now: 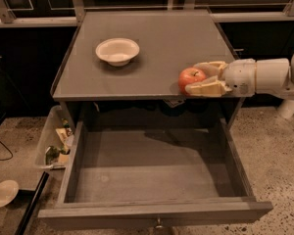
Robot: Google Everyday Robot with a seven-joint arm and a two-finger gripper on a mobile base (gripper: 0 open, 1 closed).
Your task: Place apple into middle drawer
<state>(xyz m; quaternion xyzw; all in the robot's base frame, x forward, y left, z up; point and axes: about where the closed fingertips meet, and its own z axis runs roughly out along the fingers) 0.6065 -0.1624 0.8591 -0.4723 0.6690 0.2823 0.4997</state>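
Note:
The red apple (191,76) with a yellowish patch sits between the cream fingers (207,88) of my gripper (195,78), at the front right edge of the grey cabinet top (152,38). The gripper reaches in from the right on a white arm (264,75) and is shut on the apple. The middle drawer (152,173) is pulled wide open below, grey inside, with nothing in it. Its small knob (159,224) shows at the bottom front. The apple is above and behind the drawer's right rear corner.
A white bowl (117,51) stands on the cabinet top at the left. A clear plastic bin of clutter (56,141) sits on the floor left of the drawer. A second pale bowl (2,193) lies on the floor at the lower left. A white robot base part (290,109) stands at the right.

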